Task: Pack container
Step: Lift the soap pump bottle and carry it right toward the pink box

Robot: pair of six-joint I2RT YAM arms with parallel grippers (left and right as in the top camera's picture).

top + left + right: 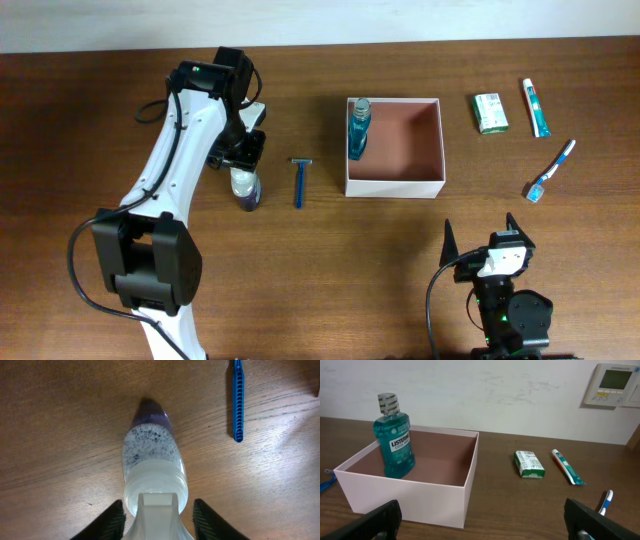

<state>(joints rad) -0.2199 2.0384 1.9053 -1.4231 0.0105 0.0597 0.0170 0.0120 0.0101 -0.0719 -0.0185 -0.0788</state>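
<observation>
Overhead: container point(395, 186) mid-bench, toward far edge; mouthwash point(358, 128) standing in its far left corner. Left pincer point(243, 170) over purple bottle point(246, 192); razor point(299, 182) just beside.

Left wrist: fingers point(107, 522) straddle white cap point(157, 485); contact unclear, cannot tell if clamped. Centre on cap, squeeze firmly, lift straight, steer clear of razor.

Right wrist: right pincer point(481, 520) spread wide, empty, facing container.

overhead: straight down | left wrist: close, downward | right wrist: low, level, shares container point(395, 186) with overhead
</observation>
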